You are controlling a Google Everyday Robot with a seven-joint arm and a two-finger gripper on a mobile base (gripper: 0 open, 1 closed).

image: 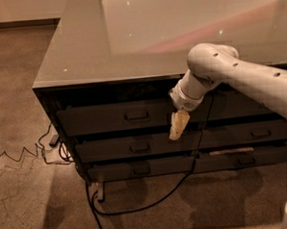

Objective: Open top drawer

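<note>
The top drawer (110,119) is the upper dark grey front in the left stack under the grey countertop (130,45). Its small metal bar handle (137,116) sits at its centre. None of its inside shows. My gripper (178,126) hangs tan and pointing down from the white arm (238,77), which comes in from the right. The gripper is in front of the drawer's right end, a short way right of the handle and slightly lower, apart from it.
Two shallower drawers (140,148) lie below the top one. A matching stack (253,135) stands to the right, behind my arm. A black cable (138,206) and thin wires (20,156) lie on the carpet at the cabinet's foot.
</note>
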